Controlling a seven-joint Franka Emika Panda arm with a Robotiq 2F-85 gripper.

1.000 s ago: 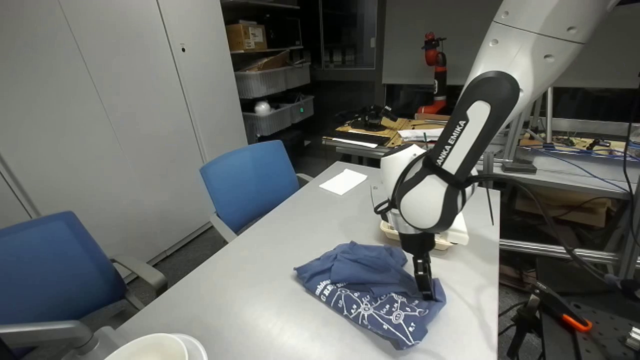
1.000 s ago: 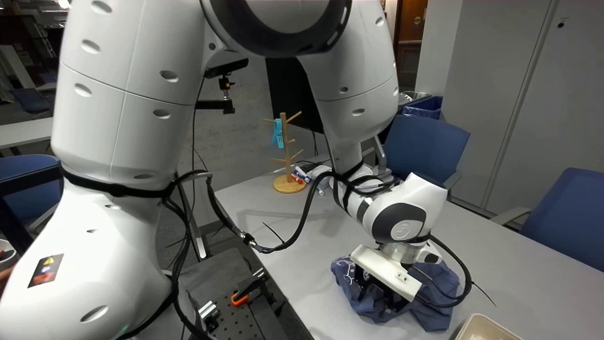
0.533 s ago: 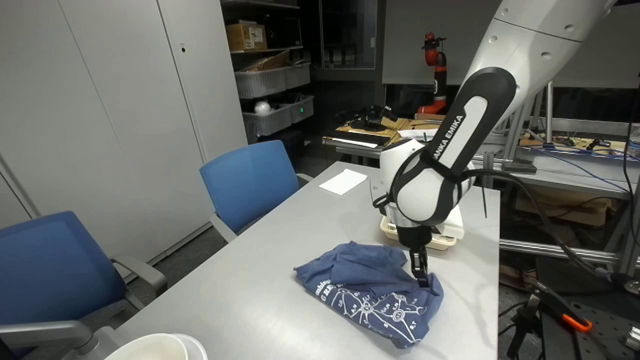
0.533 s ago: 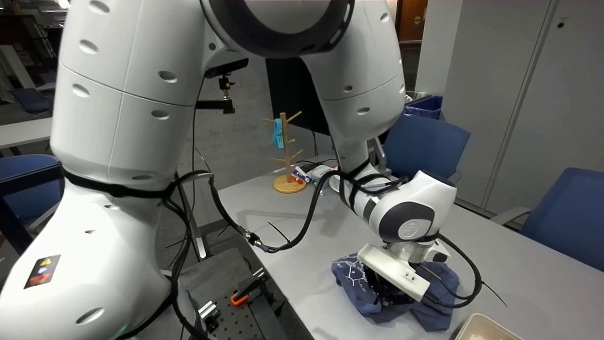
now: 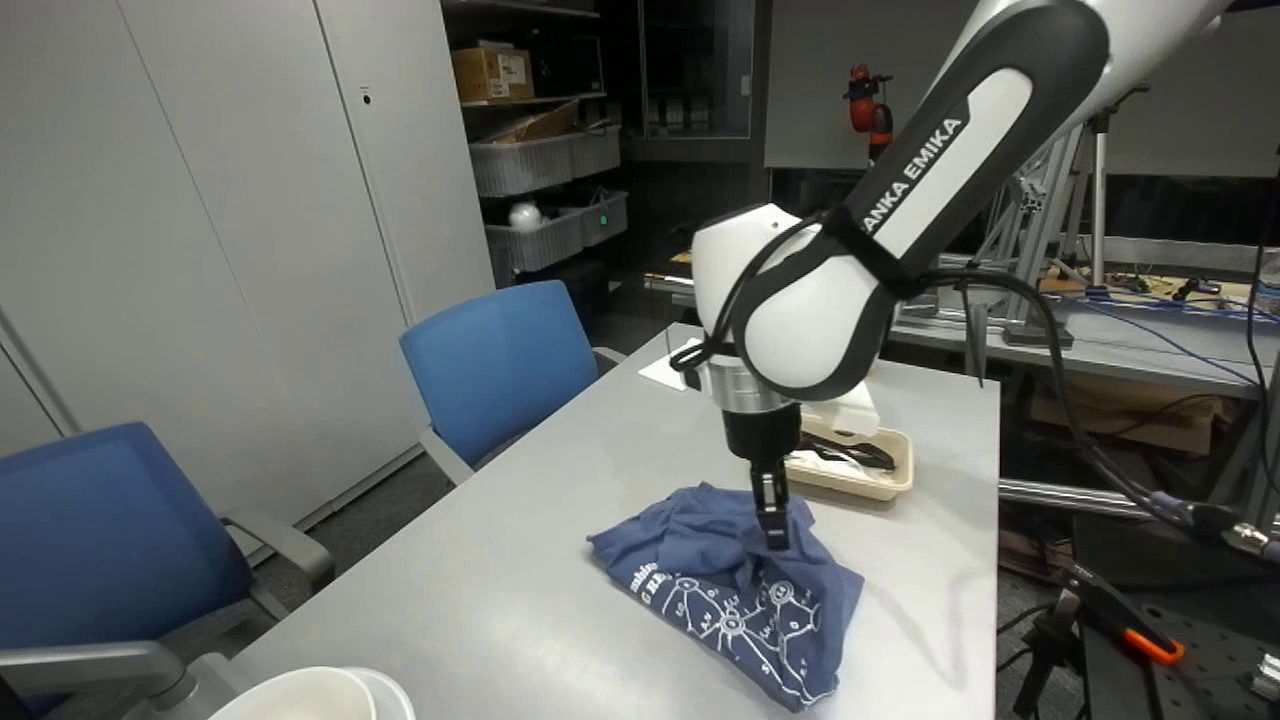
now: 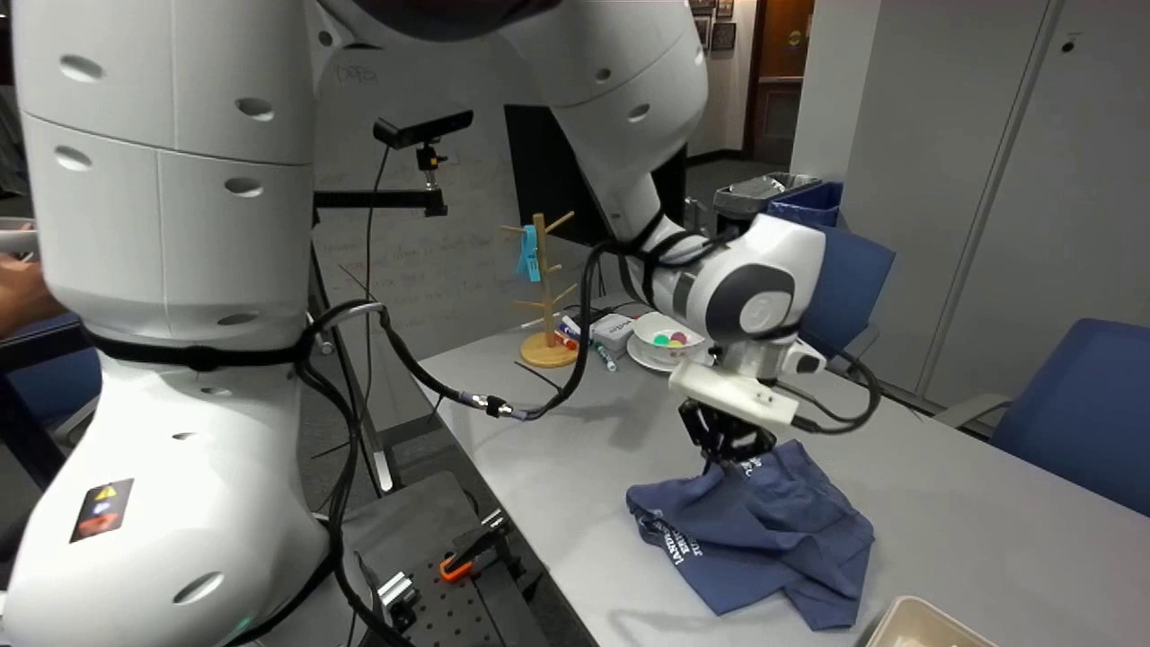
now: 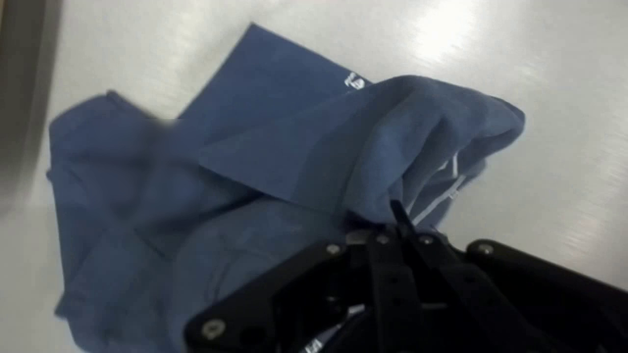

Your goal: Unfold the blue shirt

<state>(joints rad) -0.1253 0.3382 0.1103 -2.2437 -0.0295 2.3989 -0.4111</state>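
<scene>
The blue shirt (image 5: 720, 600) lies crumpled and partly folded over itself on the grey table, white print showing on its near side. In both exterior views my gripper (image 5: 776, 543) hangs over the shirt, pointing down. Its jaws are shut on a gathered fold, and the cloth (image 6: 764, 521) rises to a peak at the fingertips. From the wrist view, the bunched fabric (image 7: 407, 127) runs right up to the gripper (image 7: 400, 223), with a plain flap spread to the left. The pinched bit itself is hidden between the fingers.
A beige tray (image 5: 890, 485) with dark items stands behind the shirt. A white bowl (image 6: 669, 337) holding coloured balls and a wooden peg stand (image 6: 550, 350) are at the table's far end. Blue chairs (image 5: 500, 370) line one side; white paper (image 5: 665, 372) lies farther back.
The gripper has shut, then risen and moved across the shirt, leftward in an exterior view. The gripped part of the cloth came up with it, and more plain fabric and other lettering now show.
</scene>
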